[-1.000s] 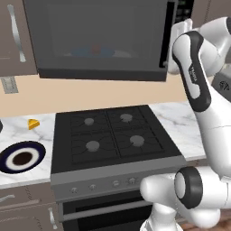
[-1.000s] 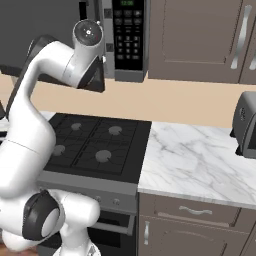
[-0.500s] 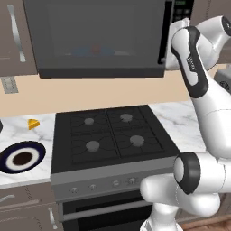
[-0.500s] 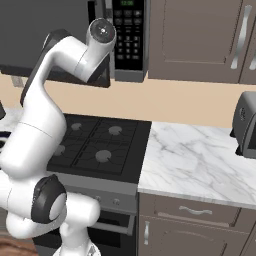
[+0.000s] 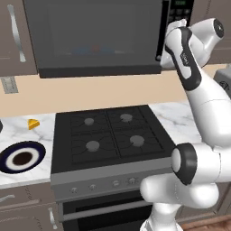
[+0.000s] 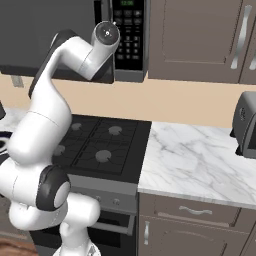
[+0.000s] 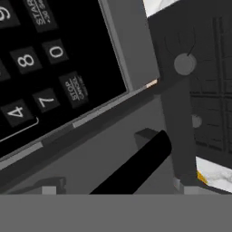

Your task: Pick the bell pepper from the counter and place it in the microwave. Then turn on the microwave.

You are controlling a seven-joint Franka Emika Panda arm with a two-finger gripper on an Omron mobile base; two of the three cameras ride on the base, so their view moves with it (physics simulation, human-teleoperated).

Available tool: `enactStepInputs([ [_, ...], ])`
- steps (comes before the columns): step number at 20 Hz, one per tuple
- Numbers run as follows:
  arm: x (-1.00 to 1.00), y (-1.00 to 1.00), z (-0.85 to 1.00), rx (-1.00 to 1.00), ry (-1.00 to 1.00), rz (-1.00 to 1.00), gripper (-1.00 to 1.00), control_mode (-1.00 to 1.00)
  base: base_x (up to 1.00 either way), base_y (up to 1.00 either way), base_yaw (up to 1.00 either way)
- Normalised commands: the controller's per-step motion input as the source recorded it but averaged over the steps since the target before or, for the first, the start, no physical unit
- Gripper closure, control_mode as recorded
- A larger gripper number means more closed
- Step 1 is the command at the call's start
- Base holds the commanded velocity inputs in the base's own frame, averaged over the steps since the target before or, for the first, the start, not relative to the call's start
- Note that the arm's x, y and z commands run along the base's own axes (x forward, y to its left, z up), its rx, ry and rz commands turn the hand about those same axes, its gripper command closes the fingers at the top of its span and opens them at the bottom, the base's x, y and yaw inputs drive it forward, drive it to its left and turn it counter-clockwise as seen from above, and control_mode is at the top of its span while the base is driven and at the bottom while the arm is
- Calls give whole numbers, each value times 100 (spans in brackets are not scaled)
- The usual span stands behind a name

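High at the right end of the large dark grey microwave (image 6: 75, 35), beside its black keypad panel (image 7: 41, 59), the 2-finger gripper hovers, spread unclear, presumably to push its door shut.

The microwave (image 5: 94, 36) hangs above the stovetop (image 5: 110, 135), its keypad (image 6: 129, 30) at its right end. The surface (image 6: 200, 160) runs on both sides of the stovetop: a plate (image 5: 20, 158) and a wedge (image 5: 32, 123) lie left, a toaster (image 6: 246, 125) stands far right.
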Motion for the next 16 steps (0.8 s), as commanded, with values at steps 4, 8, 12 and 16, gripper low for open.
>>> enactStepInputs([
  [4, 45, 10, -6, 4, -6, -10, -100, -100, 0, 0, 0],
  [8, 45, 8, -3, 3, -4, -10, -100, -100, 0, 0, 0],
  [12, 44, 8, -6, 3, -1, -10, -100, -100, 0, 0, 0],
  [16, 44, 8, -12, 4, 0, -11, -100, -100, 0, 0, 0],
])
